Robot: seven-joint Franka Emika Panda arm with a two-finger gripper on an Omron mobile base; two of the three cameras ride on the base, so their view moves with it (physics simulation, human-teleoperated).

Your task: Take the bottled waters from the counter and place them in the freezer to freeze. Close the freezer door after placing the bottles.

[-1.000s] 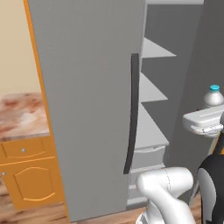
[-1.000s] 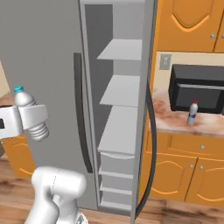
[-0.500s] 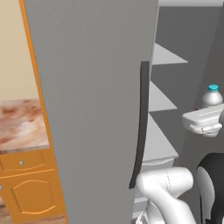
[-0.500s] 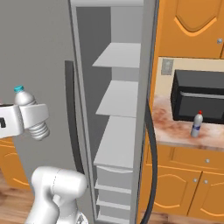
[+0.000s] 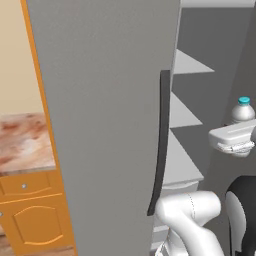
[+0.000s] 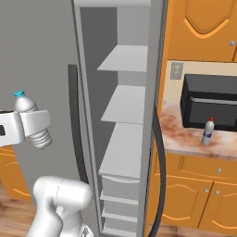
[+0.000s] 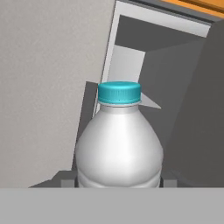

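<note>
My gripper (image 6: 33, 124) is shut on a clear bottled water (image 6: 25, 104) with a light-blue cap, held upright in front of the freezer (image 6: 122, 104). The hand view has this bottle (image 7: 119, 144) close up between my fingertips (image 7: 67, 180), facing the grey interior. From the left, my gripper (image 5: 239, 134) and the bottle (image 5: 242, 112) sit beside the white shelves (image 5: 182, 112). The freezer door (image 6: 159, 69) stands swung open, edge-on, with its dark bar handle (image 6: 156, 176). A red-capped bottled water (image 6: 208, 131) stands on the counter (image 6: 185, 139) by the microwave.
A closed grey neighbouring door (image 5: 105, 125) with a dark handle (image 5: 160, 145) stands left of the open compartment. A black microwave (image 6: 210, 102) sits on the right counter. Orange cabinets (image 6: 199, 190) run below and above. A second counter stretch (image 5: 25, 142) lies far left.
The whole picture has shifted and grown: the base has driven closer to the freezer. The gripper has kept its hold on the light-blue-capped bottle.
</note>
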